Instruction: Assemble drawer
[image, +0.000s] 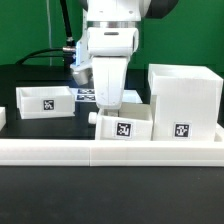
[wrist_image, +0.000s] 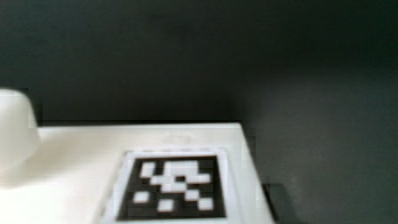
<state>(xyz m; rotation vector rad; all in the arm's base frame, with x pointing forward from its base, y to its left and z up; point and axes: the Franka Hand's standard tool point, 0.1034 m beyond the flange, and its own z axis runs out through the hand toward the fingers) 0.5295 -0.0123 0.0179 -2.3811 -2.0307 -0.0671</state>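
Observation:
The drawer lies in three white parts. The large open-fronted box shell (image: 185, 100) stands at the exterior view's right. One small tagged tray (image: 127, 124) lies just beside it at the middle, and the other tray (image: 45, 101) lies at the exterior view's left. My gripper (image: 108, 105) is straight down on the middle tray's near-left end, and its fingertips are hidden behind the tray's edge. The wrist view shows that tray's white face (wrist_image: 80, 160) and its tag (wrist_image: 175, 186) very close. A dark strip (wrist_image: 276, 197) beside the tray may be a finger. Whether the jaws hold the tray is unclear.
The long low white border wall (image: 110, 151) runs across the front. The marker board (image: 84, 97) lies behind my gripper, mostly hidden. A white rounded shape (wrist_image: 13, 135) sits at the wrist view's edge. The table is black.

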